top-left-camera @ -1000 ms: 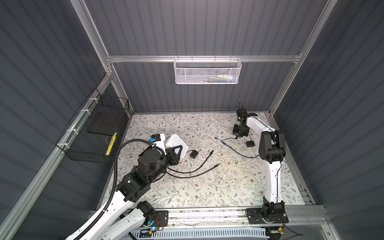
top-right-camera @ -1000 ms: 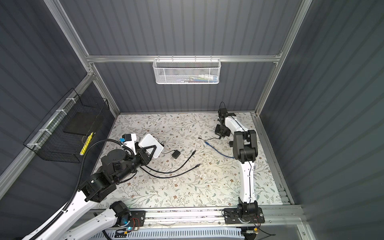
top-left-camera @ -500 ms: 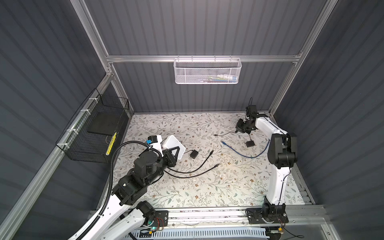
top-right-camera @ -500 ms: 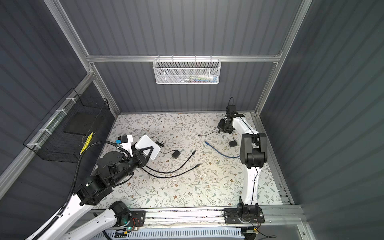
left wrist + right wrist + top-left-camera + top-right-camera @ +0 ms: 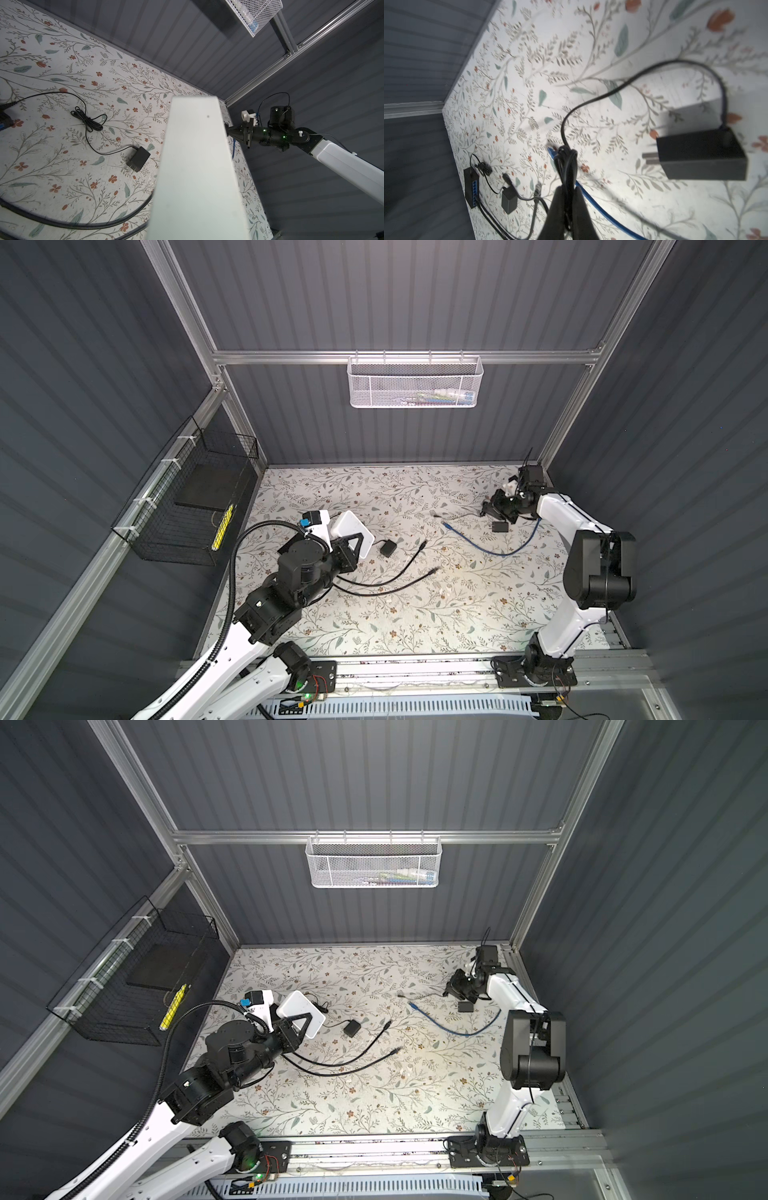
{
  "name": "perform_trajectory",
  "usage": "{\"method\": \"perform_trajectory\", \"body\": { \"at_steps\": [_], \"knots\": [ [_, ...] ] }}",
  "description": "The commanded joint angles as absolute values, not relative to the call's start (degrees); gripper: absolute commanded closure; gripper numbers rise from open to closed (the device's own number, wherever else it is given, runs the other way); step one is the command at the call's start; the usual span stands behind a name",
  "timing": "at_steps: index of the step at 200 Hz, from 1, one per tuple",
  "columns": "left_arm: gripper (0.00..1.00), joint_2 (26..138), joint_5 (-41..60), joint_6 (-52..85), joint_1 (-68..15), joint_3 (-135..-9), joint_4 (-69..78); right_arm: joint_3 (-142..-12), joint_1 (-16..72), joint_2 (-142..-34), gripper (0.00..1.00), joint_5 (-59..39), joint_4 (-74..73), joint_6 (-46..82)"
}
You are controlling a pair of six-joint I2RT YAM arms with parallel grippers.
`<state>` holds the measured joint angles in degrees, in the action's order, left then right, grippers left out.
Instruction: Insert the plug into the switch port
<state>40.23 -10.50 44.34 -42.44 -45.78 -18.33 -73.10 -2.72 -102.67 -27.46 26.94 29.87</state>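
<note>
My left gripper (image 5: 354,544) is shut on the white switch (image 5: 351,531), holding it tilted above the mat's left side. That switch (image 5: 197,166) hides the jaws in the left wrist view. A separate dark box with blue ports (image 5: 472,190) shows in the right wrist view. My right gripper (image 5: 568,191) is shut on the bundled black cord (image 5: 566,162) of a black power adapter (image 5: 702,153) at the far right. In both top views the gripper (image 5: 492,510) is just above that adapter (image 5: 500,527). A thin cord leads left to a small plug (image 5: 435,514) on the mat.
A blue cable (image 5: 498,549) curves across the mat beside the right gripper. A second black adapter (image 5: 387,549) lies next to the switch, its thin cord bundled (image 5: 89,122). Two thick black cables (image 5: 390,578) trail from the left. A wire basket (image 5: 183,506) hangs on the left wall.
The right arm's elbow has swung out to the right and toward the front, its gripper still holding the cord by the adapter. The left arm has barely shifted with the switch.
</note>
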Motion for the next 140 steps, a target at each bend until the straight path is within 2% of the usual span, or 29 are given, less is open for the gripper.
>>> {"method": "perform_trajectory", "body": {
  "at_steps": [1,23,63,123,140],
  "knots": [
    [1.0,40.62,-10.01,44.91,-42.36,-45.61,-14.92,-69.3,-3.55,-102.17,1.0,-31.3,25.5,27.43],
    [1.0,41.38,-9.65,44.91,-42.29,-45.7,-14.77,-65.3,-4.67,-101.63,1.0,-31.07,22.89,27.76],
    [1.0,41.48,-9.58,44.99,-42.34,-45.7,-14.94,-65.73,-6.93,-104.06,1.0,-31.49,22.59,27.62],
    [1.0,40.93,-10.18,45.37,-42.36,-45.04,-14.85,-68.73,-7.72,-107.81,1.0,-24.28,26.97,24.6],
    [1.0,41.33,-10.11,45.19,-42.32,-45.16,-14.81,-68.56,-7.64,-107.73,0.95,-22.69,27.28,24.27]
  ]
}}
